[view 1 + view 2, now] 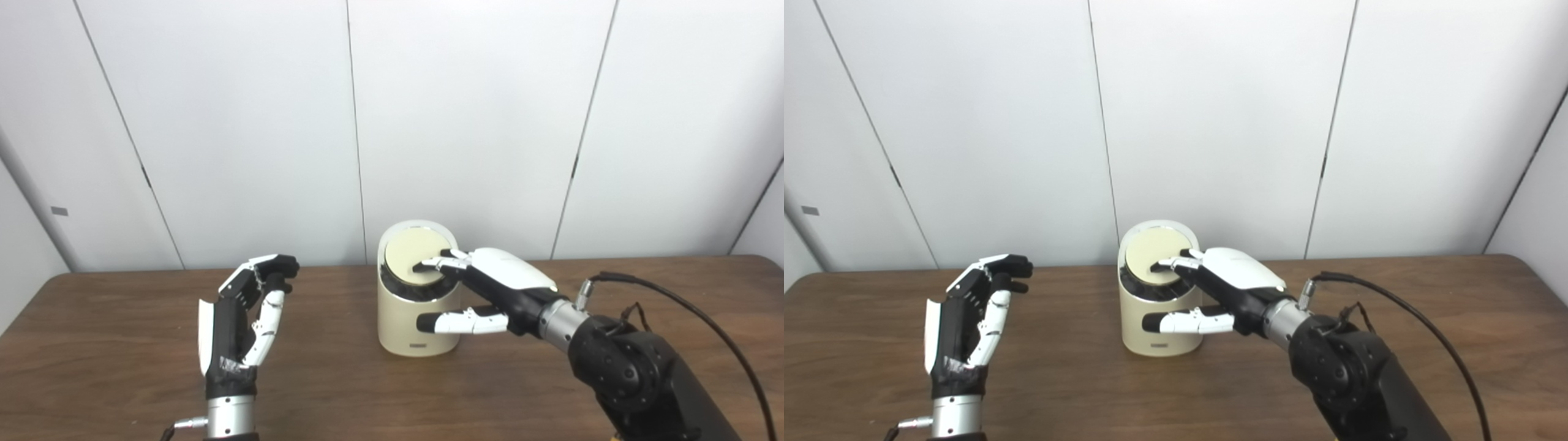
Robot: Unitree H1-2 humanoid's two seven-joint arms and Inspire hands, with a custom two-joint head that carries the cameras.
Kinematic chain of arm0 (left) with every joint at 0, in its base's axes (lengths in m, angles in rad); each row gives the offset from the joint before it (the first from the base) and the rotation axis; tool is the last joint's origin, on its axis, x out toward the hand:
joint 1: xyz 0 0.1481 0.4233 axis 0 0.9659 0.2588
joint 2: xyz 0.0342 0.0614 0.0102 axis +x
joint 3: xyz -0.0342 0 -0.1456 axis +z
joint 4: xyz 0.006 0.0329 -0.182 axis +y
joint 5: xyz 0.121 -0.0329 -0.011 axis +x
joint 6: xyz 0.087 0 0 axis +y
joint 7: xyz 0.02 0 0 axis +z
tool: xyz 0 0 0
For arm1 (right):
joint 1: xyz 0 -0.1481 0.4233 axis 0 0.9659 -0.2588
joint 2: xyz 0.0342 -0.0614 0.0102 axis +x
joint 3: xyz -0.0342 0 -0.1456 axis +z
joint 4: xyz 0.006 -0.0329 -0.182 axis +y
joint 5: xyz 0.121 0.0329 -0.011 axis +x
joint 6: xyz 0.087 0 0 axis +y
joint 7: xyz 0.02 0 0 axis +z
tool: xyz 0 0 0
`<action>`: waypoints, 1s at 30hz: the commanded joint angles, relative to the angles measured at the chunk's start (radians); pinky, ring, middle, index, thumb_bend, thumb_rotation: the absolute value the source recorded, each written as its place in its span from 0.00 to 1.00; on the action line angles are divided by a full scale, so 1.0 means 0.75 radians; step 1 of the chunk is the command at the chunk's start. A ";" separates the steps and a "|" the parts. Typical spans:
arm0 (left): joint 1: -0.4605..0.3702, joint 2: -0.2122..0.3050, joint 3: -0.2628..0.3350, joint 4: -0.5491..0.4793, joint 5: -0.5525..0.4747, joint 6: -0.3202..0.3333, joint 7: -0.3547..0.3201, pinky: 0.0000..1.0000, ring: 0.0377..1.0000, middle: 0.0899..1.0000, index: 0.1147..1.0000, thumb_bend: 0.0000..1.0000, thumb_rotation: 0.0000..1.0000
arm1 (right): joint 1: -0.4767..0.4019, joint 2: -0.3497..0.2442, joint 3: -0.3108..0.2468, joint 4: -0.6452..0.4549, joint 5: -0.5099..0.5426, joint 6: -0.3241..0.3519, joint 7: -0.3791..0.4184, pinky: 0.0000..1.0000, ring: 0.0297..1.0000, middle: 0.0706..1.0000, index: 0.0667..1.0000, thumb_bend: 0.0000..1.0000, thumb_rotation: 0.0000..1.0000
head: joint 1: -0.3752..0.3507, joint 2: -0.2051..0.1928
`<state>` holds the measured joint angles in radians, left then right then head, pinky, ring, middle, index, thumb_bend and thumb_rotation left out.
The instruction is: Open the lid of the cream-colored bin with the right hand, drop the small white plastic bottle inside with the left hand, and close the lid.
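The cream-coloured cylindrical bin (418, 318) stands upright mid-table on the dark wooden table (122, 367). The right hand (490, 288) rests its fingertips (429, 265) on the round lid (410, 257), thumb along the front wall, gripping nothing. A small label near the base is unreadable. The left hand (242, 318) hangs upright, fingers curled loosely, empty. No bottle shows.

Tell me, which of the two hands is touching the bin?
The right hand: its fingers rest on the bin's round lid. The left hand is raised apart, holding nothing.
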<state>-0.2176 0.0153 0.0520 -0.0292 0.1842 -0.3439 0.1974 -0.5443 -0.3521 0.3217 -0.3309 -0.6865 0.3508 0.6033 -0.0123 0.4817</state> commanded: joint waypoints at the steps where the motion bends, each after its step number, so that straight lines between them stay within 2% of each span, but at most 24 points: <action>1: -0.032 -0.003 0.003 -0.056 0.006 -0.006 0.001 0.54 0.61 0.58 0.56 0.37 0.65 | -0.026 -0.010 -0.010 -0.033 0.003 -0.010 -0.009 1.00 0.98 0.90 0.88 0.79 1.00 | 0.002 0.004; 14: -0.029 -0.013 0.003 -0.082 0.002 0.016 -0.006 0.55 0.62 0.58 0.56 0.36 0.66 | -0.011 -0.006 0.023 -0.017 -0.012 -0.011 -0.004 1.00 0.98 0.89 0.87 0.77 0.98 | 0.012 0.015; 16: -0.028 -0.016 0.001 -0.088 -0.001 0.018 -0.008 0.55 0.62 0.58 0.56 0.36 0.66 | -0.025 -0.016 0.059 -0.014 -0.079 -0.020 0.004 1.00 0.97 0.89 0.86 0.79 0.97 | 0.008 0.016; 22: -0.029 -0.018 -0.001 -0.096 0.007 0.019 -0.007 0.55 0.62 0.58 0.56 0.36 0.67 | -0.070 -0.044 0.196 0.022 -0.443 -0.111 -0.017 1.00 0.91 0.82 0.78 0.86 1.00 | 0.009 0.017; 25: -0.028 -0.023 -0.001 -0.103 0.005 0.027 -0.007 0.55 0.62 0.58 0.56 0.37 0.67 | -0.079 -0.023 0.218 0.042 -0.562 -0.132 -0.004 1.00 0.88 0.76 0.70 0.87 1.00 | 0.011 0.017; 30: -0.026 -0.026 -0.002 -0.109 0.003 0.026 -0.010 0.55 0.62 0.58 0.56 0.36 0.66 | -0.074 0.011 0.203 0.066 -0.612 -0.154 0.004 1.00 0.87 0.74 0.68 0.88 1.00 | 0.011 0.019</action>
<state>-0.2154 -0.0010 0.0519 -0.0767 0.1841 -0.3181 0.1917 -0.5986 -0.3385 0.4755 -0.3079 -1.1370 0.2445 0.5709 -0.0031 0.4955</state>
